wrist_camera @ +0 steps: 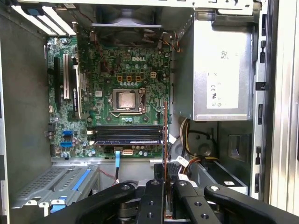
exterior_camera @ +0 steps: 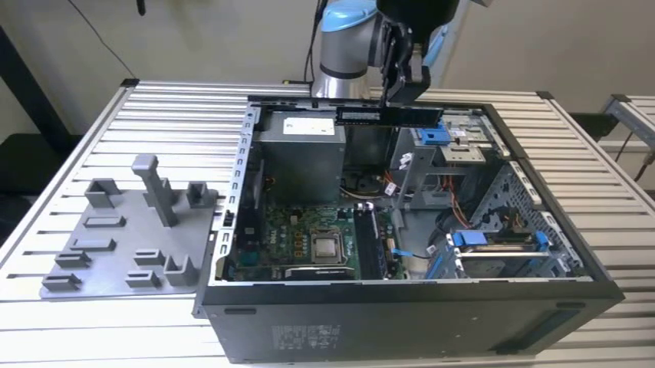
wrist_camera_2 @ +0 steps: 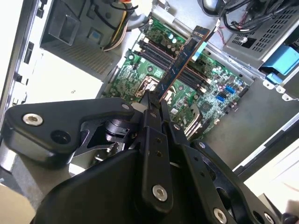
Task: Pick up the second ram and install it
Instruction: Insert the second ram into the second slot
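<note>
My gripper (exterior_camera: 401,101) hangs over the far rim of the open computer case (exterior_camera: 409,310) and is shut on the second ram (exterior_camera: 389,115), a dark stick with a pale label held level above the case. In the second wrist view the ram (wrist_camera_2: 184,58) sticks out from between the black fingers (wrist_camera_2: 161,109) over the green motherboard (wrist_camera_2: 163,74). In the first wrist view the ram (wrist_camera: 165,135) shows edge-on as a thin line, crossing the end of the dark memory slots (wrist_camera: 126,135) far below it. The motherboard (exterior_camera: 307,241) lies on the case floor.
A grey plastic tray with upright posts (exterior_camera: 133,238) lies on the slatted table at the exterior view's left of the case. Inside the case are the grey power supply (exterior_camera: 297,157), drive cages with blue clips (exterior_camera: 481,241) and loose cables (wrist_camera: 191,140).
</note>
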Motion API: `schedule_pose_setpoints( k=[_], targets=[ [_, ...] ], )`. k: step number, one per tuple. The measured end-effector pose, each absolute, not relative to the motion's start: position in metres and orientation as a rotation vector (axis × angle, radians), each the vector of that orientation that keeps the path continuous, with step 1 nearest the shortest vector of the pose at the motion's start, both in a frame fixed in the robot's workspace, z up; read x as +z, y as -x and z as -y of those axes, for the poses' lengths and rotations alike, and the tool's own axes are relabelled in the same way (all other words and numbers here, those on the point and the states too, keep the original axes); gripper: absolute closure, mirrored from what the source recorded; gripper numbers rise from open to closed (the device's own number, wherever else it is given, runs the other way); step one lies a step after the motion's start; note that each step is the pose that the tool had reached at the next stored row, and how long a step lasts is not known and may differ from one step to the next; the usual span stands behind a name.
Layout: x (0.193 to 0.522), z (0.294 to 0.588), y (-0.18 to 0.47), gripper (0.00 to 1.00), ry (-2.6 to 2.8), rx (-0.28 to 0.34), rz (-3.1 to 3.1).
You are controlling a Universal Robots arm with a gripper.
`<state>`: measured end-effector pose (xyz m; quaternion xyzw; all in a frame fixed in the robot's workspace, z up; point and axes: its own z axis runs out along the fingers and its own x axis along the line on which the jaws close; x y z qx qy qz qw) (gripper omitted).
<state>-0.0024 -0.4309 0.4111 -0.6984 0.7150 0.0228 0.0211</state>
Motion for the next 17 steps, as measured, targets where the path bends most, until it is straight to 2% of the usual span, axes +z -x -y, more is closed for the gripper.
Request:
schedule_pose_setpoints(
  k=[17],
  targets=[
    [0.4107,0.4374,0.0024,0.86,2.027,0.067,-2.340]
  ],
)
